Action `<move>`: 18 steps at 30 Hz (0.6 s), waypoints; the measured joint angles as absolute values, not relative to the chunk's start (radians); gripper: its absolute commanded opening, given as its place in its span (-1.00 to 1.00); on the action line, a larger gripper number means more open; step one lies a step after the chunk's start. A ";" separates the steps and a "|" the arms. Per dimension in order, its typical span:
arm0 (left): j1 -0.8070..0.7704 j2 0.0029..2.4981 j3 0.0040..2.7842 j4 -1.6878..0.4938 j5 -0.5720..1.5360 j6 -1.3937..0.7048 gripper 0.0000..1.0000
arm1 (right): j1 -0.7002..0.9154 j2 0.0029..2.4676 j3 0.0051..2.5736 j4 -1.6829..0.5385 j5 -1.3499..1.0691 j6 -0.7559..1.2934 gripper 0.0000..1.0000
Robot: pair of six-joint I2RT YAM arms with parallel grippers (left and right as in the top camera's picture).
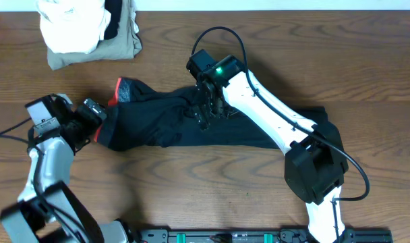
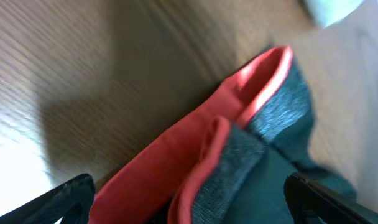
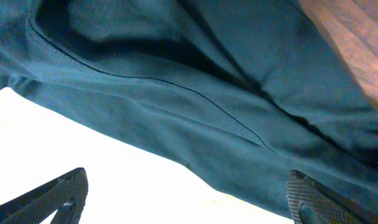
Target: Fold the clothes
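Nearest to the arm bases, the wooden table (image 1: 191,189) was bare along its front edge; the 2 arms rose from there, 1 at each side.

The left gripper (image 1: 100,120) lay low at the left end of the clothes (image 1: 158,125), just beside the waistband (image 1: 121,91); in the left wrist view its 2 fingers (image 2: 68,198) stood wide apart at the lower corners, and the red-orange edge (image 2: 207,134) and the grey band (image 2: 282,109) lay between them, not pinched; whether the fingers touched the fabric, I could not tell.

The black garment lay stretched across the middle of the table, from the waistband at the left to the far end, which passed under the right arm (image 1: 279,121) at the right; the fabric was wrinkled and bunched near its middle.

The right gripper (image 1: 208,111) pointed down over this bunched part; in the right wrist view its fingers (image 3: 61,196) were spread wide, with dark folded fabric just below them and nothing clamped; if they touched the fabric was not clear.

Farthest, at the back left corner and well apart from the black garment, a white folded cloth (image 1: 67,27) rested on a khaki-olive folded garment (image 1: 121,48).
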State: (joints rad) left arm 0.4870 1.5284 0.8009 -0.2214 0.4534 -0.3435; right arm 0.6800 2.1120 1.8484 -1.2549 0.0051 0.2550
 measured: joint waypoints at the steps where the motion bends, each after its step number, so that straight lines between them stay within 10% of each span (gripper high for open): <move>1: 0.486 1.547 0.801 -0.212 0.469 -0.334 0.99 | 0.680 2.112 1.848 -1.253 0.002 0.256 0.99; 6: 0.455 1.611 0.801 -0.177 0.522 -0.300 0.75 | 0.680 2.112 1.848 -1.245 -0.005 0.264 0.99; 11: 0.421 1.620 0.801 -0.153 0.544 -0.289 -0.06 | 0.680 2.112 1.845 -1.240 -0.006 0.268 0.98; 18: 0.415 1.620 0.803 -0.125 0.551 -0.308 -0.63 | 0.680 2.112 1.790 -1.191 -0.006 0.272 0.98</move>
State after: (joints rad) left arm 0.4149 1.6203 0.8032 -0.1253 0.5514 -0.3084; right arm 0.6800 2.1120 1.7905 -1.1912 -0.0059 0.2722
